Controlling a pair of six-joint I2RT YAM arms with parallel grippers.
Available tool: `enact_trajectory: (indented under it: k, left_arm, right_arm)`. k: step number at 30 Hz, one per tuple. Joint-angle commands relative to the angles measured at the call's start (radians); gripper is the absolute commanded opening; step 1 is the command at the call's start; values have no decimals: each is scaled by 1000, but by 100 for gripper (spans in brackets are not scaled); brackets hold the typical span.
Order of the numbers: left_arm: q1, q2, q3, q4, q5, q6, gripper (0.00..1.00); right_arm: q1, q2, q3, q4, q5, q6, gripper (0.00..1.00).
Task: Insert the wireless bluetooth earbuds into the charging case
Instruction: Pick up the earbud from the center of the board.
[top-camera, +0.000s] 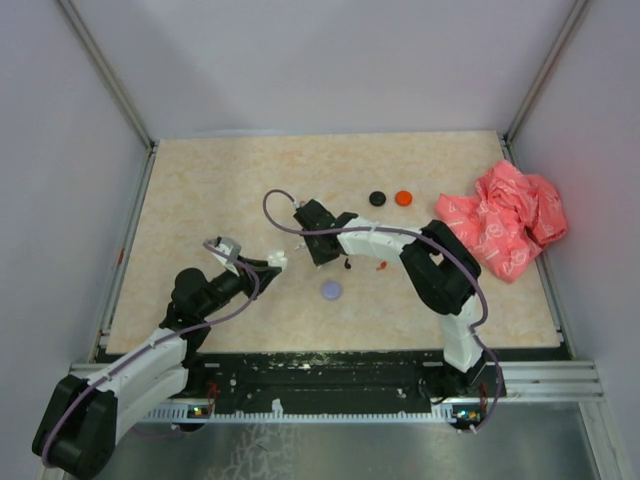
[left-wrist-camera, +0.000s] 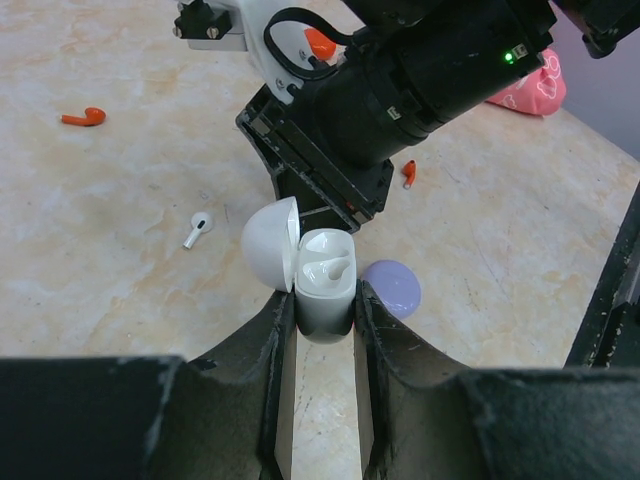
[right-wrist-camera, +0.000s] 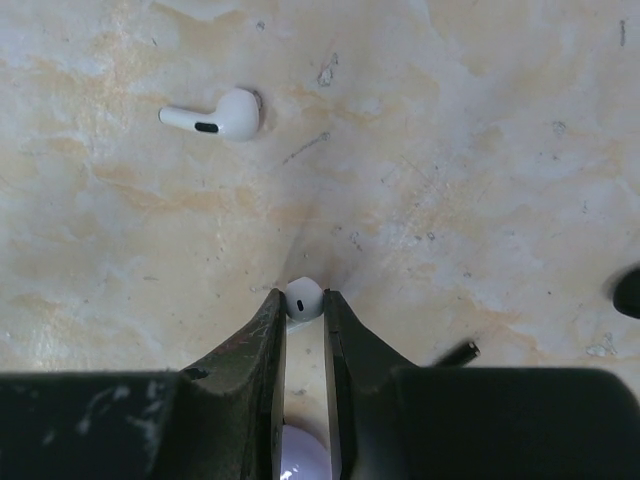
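Left gripper (left-wrist-camera: 322, 302) clamps narrow on the white charging case (left-wrist-camera: 324, 318), which is upright with its lid (left-wrist-camera: 270, 243) flipped open to the left. No earbud sits inside. On the desk (top-camera: 200, 200) left of the case lie a red earbud (left-wrist-camera: 83, 117) and a loose white earbud (left-wrist-camera: 197, 227), well apart. Right gripper (right-wrist-camera: 302, 308) is just beyond the case, nearly closed, pinching a small white pinched earbud (right-wrist-camera: 303, 296) at its fingertips; cannot tell if it touches the desk. Lilac disc (top-camera: 331, 290) lies just right of the case. Second red earbud (left-wrist-camera: 408, 173) is further right. Black disc (top-camera: 377, 198) and orange disc (top-camera: 403, 197) sit side by side behind. Pink bag (top-camera: 505, 222) is at the far right.
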Motion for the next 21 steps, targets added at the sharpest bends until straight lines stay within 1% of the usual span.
enact_trajectory:
  k: [1, 5, 8, 13, 18, 21]
  left_arm:
    - [5, -5, -16, 50, 27, 18, 1]
    - [5, -12, -12, 67, 54, 47, 1]
    - [5, -19, -10, 94, 80, 73, 1]
    - [5, -27, -22, 152, 91, 108, 1]
    - [5, -24, -42, 217, 97, 149, 0]
    - [5, -13, -76, 326, 104, 164, 0]
  right_arm:
    - [6, -141, -21, 42, 21, -56, 8]
    - [12, -235, -43, 55, 39, -109, 6]
    - [36, -306, -48, 60, 94, -157, 6]
    - [97, -422, -49, 74, 211, -209, 2]
    - [198, -504, -70, 130, 370, -310, 1]
    - [273, -535, -98, 201, 453, -384, 1]
